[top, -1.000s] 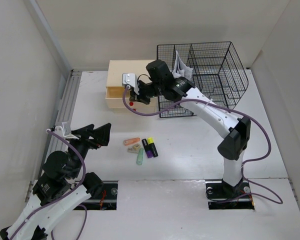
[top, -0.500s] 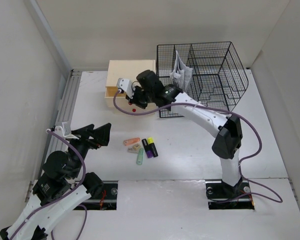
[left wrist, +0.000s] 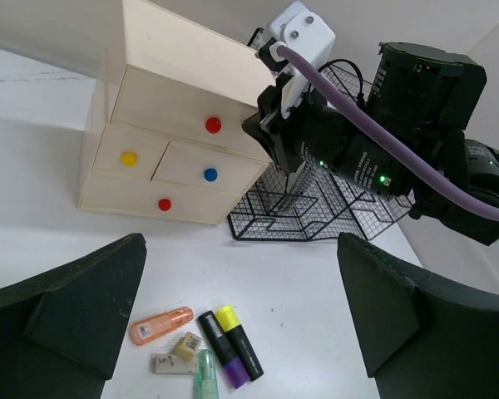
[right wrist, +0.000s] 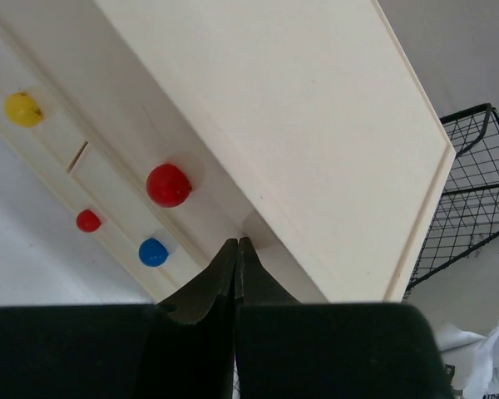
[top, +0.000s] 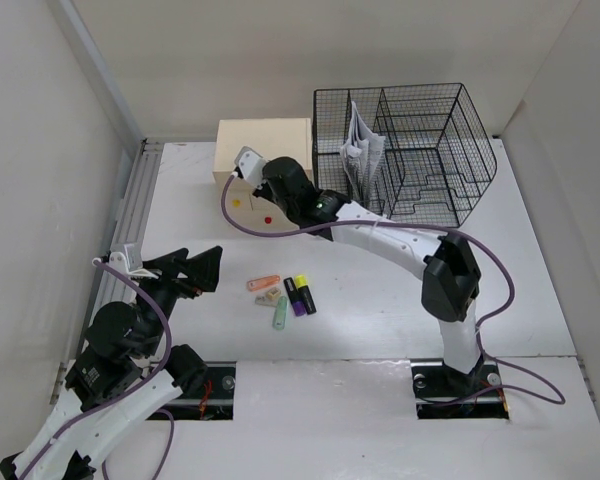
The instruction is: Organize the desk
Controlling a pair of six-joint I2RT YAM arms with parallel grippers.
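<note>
The right gripper (right wrist: 236, 246) is clenched on nothing, its two fingers pressed together into one blunt tip. That tip touches the front of the drawer box (top: 263, 148), just right of the big red knob (right wrist: 168, 184) and close under the box's top edge. From the left wrist view all the drawer fronts look flush, so this is probably the end of pushing the top drawer home.

To do it well, the push should run straight along the drawer's travel, toward the far wall. An off-centre push, as here on the right end, can skew a drawer in its slot, so gentle pressure is wiser than force. The box looks light and could slide or turn on the desk (top: 380, 290), the white tabletop spread under both arms. The tip should keep clear of the knob and of the wire rack (top: 410, 150) standing just right of the box. Backing off should be straight toward the near side, so nothing is dragged open.

The left gripper (top: 192, 268) hangs released, jaws wide, at the near left. The loose highlighters (top: 285, 292) lie just to its right and have yet to be put away.
</note>
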